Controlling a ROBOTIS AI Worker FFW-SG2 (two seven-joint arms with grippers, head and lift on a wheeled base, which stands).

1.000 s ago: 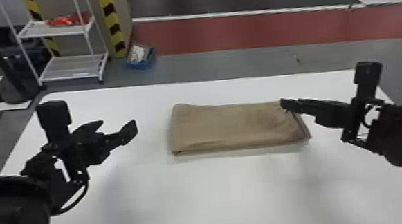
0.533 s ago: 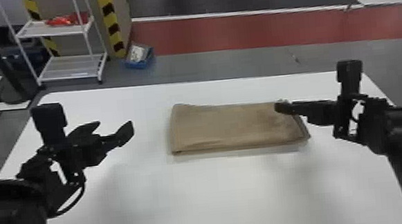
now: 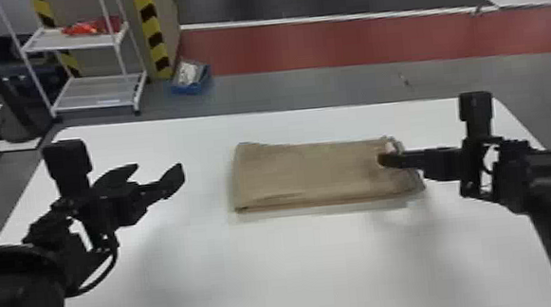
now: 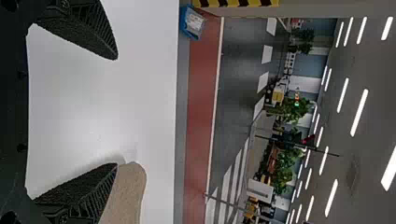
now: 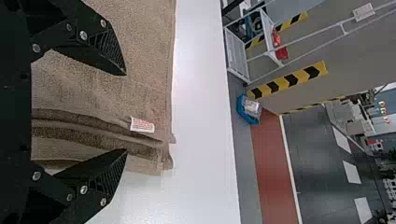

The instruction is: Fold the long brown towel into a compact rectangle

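the left wrist view takes in the grey ceiling [image 4: 369,60] with its rows of bright strip lights. in the head view the white table [image 3: 299,277] spreads over the middle and bottom of the frame, and a red floor strip [image 3: 350,42] runs across above it to the right edge. the white rack [image 3: 93,93] stands at upper left.

the brown towel [image 3: 309,174] lies folded in an oblong on the table, a little right of the frame's centre. the head view gives its whole outline; the right wrist view brings out its stacked layers and darker bands at one end, and the left wrist view catches a rounded corner of it beyond one finger.

the left gripper [image 3: 159,168] is at middle left, its fingers wide apart with nothing between them, and the towel lies apart from it, to its right. the right gripper [image 3: 383,159] is at middle right, its tips over the towel's right end. the right wrist view shows its fingers well spread, gripping nothing; whether they touch the cloth i can't tell.

the blue bin [image 3: 191,79] sits on the floor at upper left. smallest is the white label [image 5: 142,125] on the towel, printed in red.
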